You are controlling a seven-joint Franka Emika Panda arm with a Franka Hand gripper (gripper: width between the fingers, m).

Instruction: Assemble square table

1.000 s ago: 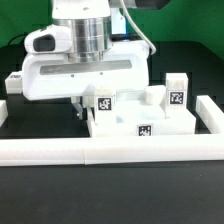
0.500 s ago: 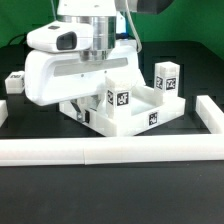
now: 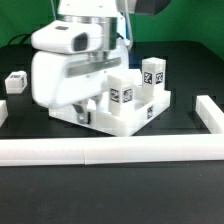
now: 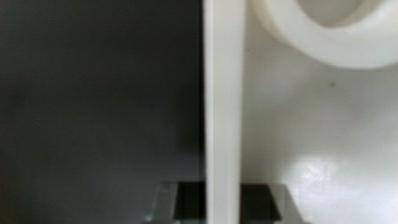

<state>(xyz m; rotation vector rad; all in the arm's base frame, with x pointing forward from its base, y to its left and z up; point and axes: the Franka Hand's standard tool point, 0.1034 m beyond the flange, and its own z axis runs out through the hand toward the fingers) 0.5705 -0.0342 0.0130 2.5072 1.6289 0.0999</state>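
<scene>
The square table [image 3: 128, 122] is a white slab with a raised rim, lying at an angle on the black table. Two tagged white legs [image 3: 122, 92] [image 3: 152, 72] stand upright in it. My gripper [image 3: 84, 107] is low at the middle of the slab's front-left side in the exterior view, mostly hidden under the white hand. In the wrist view the gripper [image 4: 221, 202] is shut on the slab's thin upright rim [image 4: 221, 90], with a dark finger [image 4: 185, 202] on each side. A white round ring [image 4: 329, 30] shows inside the slab.
A long low white border wall [image 3: 110, 151] runs along the front, with a side wall running back at the exterior view's right [image 3: 210, 112]. A loose tagged white block [image 3: 15, 82] lies at the far left.
The arm has turned, still gripping the rim. The slab has rotated with it from square-on to angled, and the right leg has swung back and left, the nearer one to the right.
</scene>
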